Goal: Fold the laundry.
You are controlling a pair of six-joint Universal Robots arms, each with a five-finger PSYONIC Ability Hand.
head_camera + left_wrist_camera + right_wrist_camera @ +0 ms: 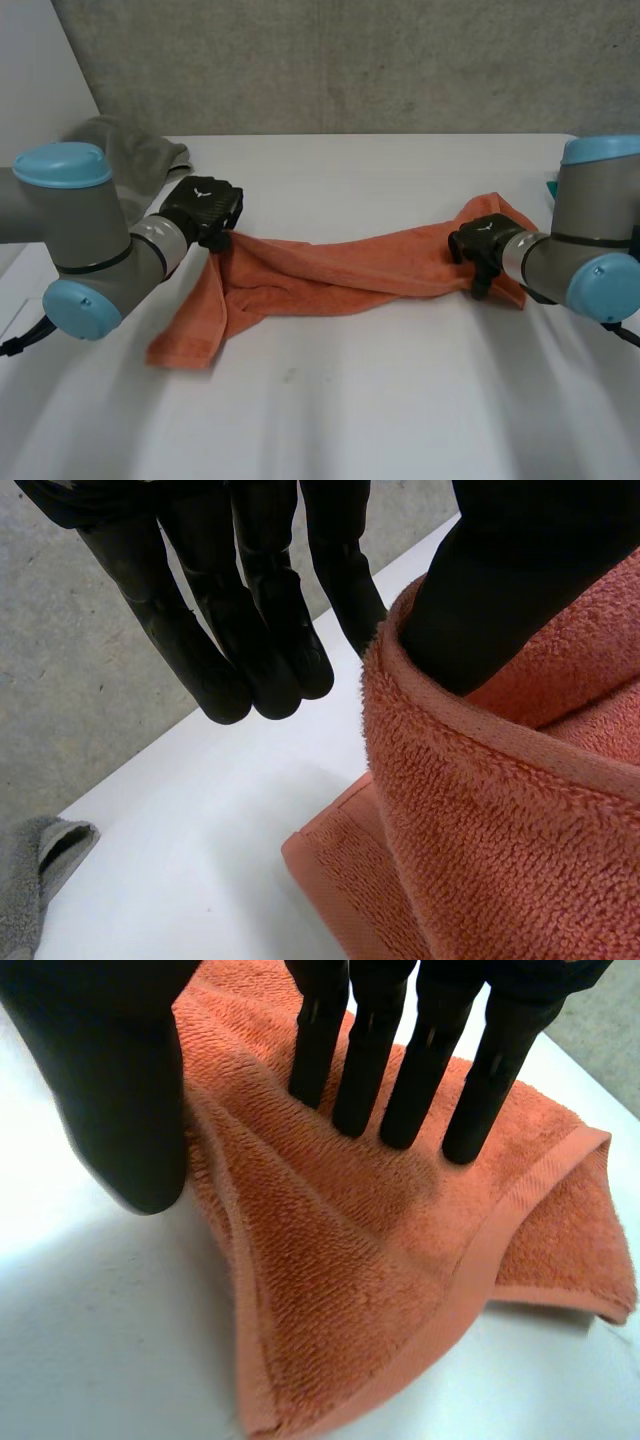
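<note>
An orange towel (340, 270) lies stretched in a bunched band across the white table (350, 410) between my two hands. My left hand (203, 208) holds its left end up off the table, and a flap hangs down below it. In the left wrist view the towel (500, 810) wraps over the thumb and one finger meets its hem, while the other fingers (250, 630) hang straight beside it. My right hand (483, 245) is at the right end. There its straight fingers (400, 1070) rest their tips on the towel (380, 1260), and the thumb (120, 1110) stands apart just off the hem.
A grey cloth (135, 150) lies crumpled at the back left of the table, beyond my left hand, and its edge (30, 880) lies past the left fingertips. A grey wall runs behind the table. Bare table lies in front of the towel.
</note>
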